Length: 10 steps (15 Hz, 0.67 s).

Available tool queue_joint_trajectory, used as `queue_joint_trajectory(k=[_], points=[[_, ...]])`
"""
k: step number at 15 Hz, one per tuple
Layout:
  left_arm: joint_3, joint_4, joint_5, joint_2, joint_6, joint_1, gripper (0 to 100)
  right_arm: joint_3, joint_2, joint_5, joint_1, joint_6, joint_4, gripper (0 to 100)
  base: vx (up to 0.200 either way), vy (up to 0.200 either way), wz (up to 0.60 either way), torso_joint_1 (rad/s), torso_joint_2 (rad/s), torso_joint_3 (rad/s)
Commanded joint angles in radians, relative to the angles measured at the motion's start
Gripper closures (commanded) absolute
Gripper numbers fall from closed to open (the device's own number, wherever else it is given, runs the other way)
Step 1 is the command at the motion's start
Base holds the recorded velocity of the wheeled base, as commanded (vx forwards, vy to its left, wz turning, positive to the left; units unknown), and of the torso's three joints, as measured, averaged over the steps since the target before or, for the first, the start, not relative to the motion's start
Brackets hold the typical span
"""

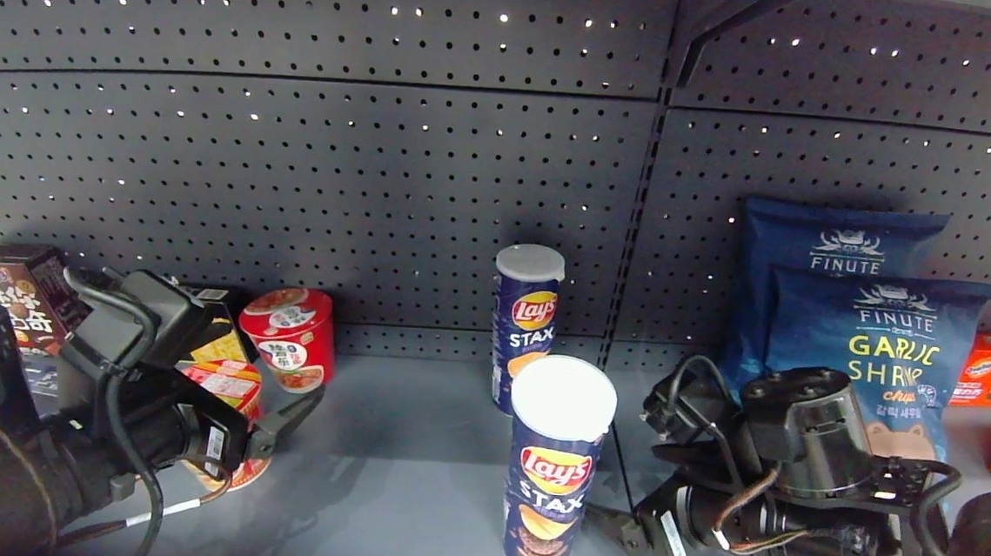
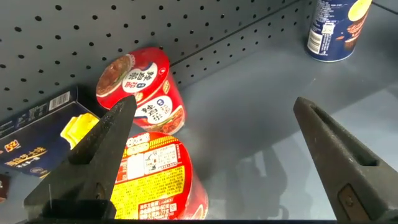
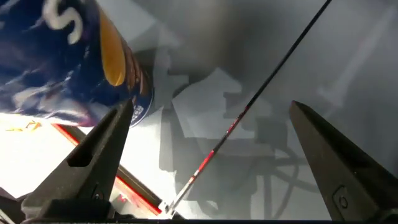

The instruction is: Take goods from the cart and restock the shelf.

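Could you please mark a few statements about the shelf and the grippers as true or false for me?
1. A front can and a rear can stand upright on the shelf. True.
2. The left gripper is shut on a noodle cup. False: its fingers are open and grip nothing.
3. The blue bags stand to the right of the cans. True.
4. The noodle cups are blue. False: both are red.
5. The right gripper holds the front can. False: its fingers are open beside that can.
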<state>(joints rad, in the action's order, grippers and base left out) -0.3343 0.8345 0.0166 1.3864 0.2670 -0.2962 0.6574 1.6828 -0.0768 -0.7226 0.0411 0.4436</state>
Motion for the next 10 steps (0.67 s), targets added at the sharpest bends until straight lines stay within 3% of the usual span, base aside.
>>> queue_joint_trajectory(k=[1, 10], points=[[0.001, 0.0, 0.0, 0.002, 0.0, 0.0, 0, 0.022, 0.021, 0.0, 0.0, 0.0, 0.0, 0, 0.0, 0.0, 0.0, 0.0, 0.0, 0.0], [0.006, 0.0, 0.0, 0.0, 0.0, 0.0, 0, -0.025, -0.051, 0.009, -0.005, -0.001, 0.0, 0, 0.0, 0.0, 0.0, 0.0, 0.0, 0.0]])
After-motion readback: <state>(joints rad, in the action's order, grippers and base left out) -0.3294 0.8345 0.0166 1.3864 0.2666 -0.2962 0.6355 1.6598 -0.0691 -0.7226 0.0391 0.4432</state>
